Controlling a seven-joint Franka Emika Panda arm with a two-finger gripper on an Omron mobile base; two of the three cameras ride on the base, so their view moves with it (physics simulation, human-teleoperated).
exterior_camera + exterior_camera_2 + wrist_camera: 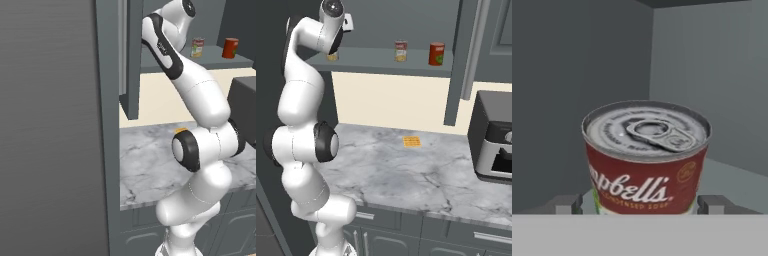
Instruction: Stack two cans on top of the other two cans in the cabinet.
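a red-and-white labelled can (646, 159) is seen between the jaws, which stand apart on either side of it without touching. a second such can (401, 51) and a plain red-orange can (436, 54) are stood well apart on the cabinet shelf (381, 64).

The cabinet's flat grey shelf (371, 64) carries three cans that can be told apart in the right base view: a red-and-white soup can (401, 51) near the middle, a plain red-orange can (436, 54) just to its right with a gap between them, and a yellowish can bottom (332, 57) at the left end, mostly hidden behind the arm. In the hand view a Campbell's soup can (646, 157) stands upright on the shelf floor, pull-tab lid up — near the back corner. Below, the grey marble surface (406, 175) bears a small orange waffle-patterned square (412, 141) lying flat and, at the right edge, a dark toaster oven (495, 137).
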